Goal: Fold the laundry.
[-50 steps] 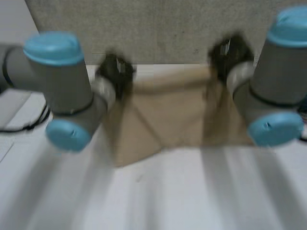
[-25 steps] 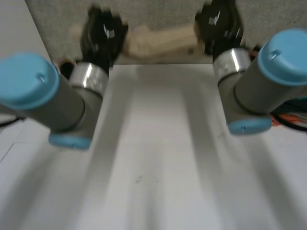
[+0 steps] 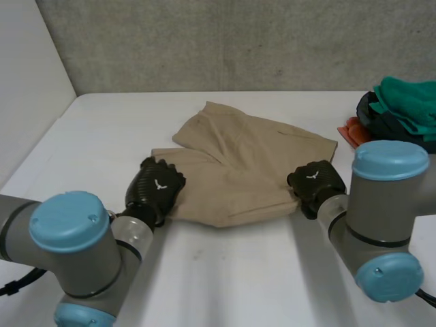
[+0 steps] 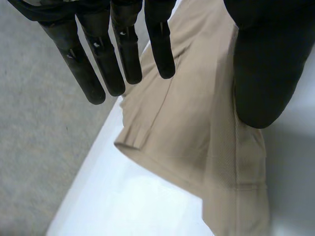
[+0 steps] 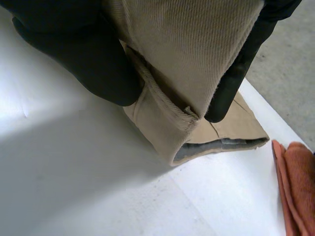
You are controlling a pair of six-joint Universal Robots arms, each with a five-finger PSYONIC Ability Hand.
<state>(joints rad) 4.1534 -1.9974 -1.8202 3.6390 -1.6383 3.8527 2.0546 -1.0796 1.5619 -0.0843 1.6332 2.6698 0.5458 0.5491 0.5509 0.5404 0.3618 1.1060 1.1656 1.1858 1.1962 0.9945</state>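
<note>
The shorts [image 3: 245,170] lie crumpled in the middle of the table, one part thrown over another at an angle, nowhere near a clean fold. That is where I'd expect the trouble. Only one side is gripped. The right hand [image 3: 315,184] sits at the near right edge, thumb [image 5: 83,64] and fingers [image 5: 236,78] clamped on a thick bunch of cloth at a leg opening. The left hand [image 3: 155,189] is over the near left edge, its fingers [image 4: 123,54] straight and spread away from the thumb [image 4: 261,73], holding nothing.

If the right hand lifts or pulls alone, I'd guess the shorts will swing round or drag across the table and bunch worse. That pinch also looks to take in more than one layer, so a lift could carry the lower layer up and spoil the fold. The left hand, closing where it hangs, might catch a single layer or just slide off the flat cloth.

The far wall [image 3: 238,41] is rough and grey, with a plain pale wall [image 3: 27,102] on the left. The table [image 3: 225,272] is white and smooth, with little to stop cloth sliding, and there is bare room near and left. At the far right a pile [image 3: 402,109] of other laundry waits, green on top, an orange cloth [image 3: 351,131] beside it. It is near enough to the shorts' right side that a wide sweep could snag it.
</note>
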